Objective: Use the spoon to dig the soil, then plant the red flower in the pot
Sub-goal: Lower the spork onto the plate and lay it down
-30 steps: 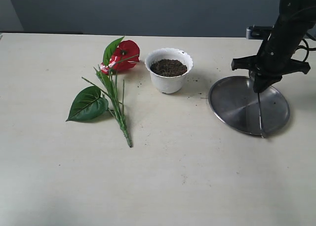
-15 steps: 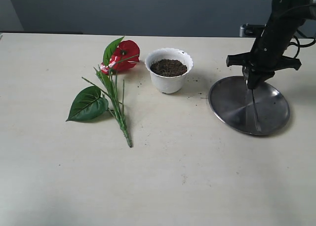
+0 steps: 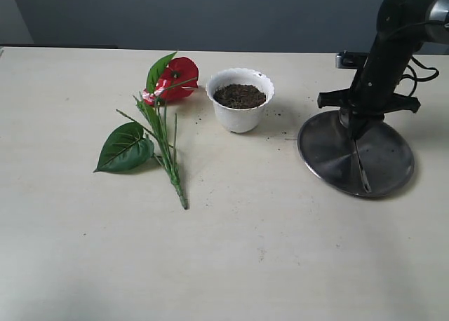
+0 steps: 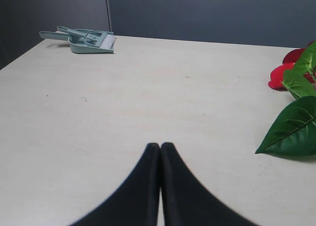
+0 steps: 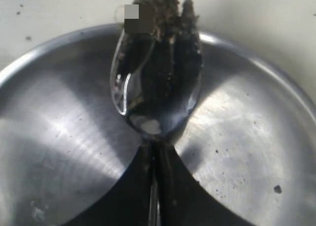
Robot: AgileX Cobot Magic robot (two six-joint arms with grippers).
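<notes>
Though the exterior misses it, soil (image 5: 167, 5) crusts spoon (image 5: 157, 88).

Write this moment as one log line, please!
right gripper: shut on spoon, over steel plate | left gripper: shut, empty | red flower: lying beside pot | soil: in pot

A robotics lab bench is indicated: a bare cream tabletop (image 3: 280, 265) is backed at 12 o'clock by a dark grey partition (image 3: 210, 12). A cabled black robot arm (image 3: 382, 62) is mounted at 2 o'clock. A green dustpan set (image 4: 89, 41) is kept near the table's edge.
</notes>
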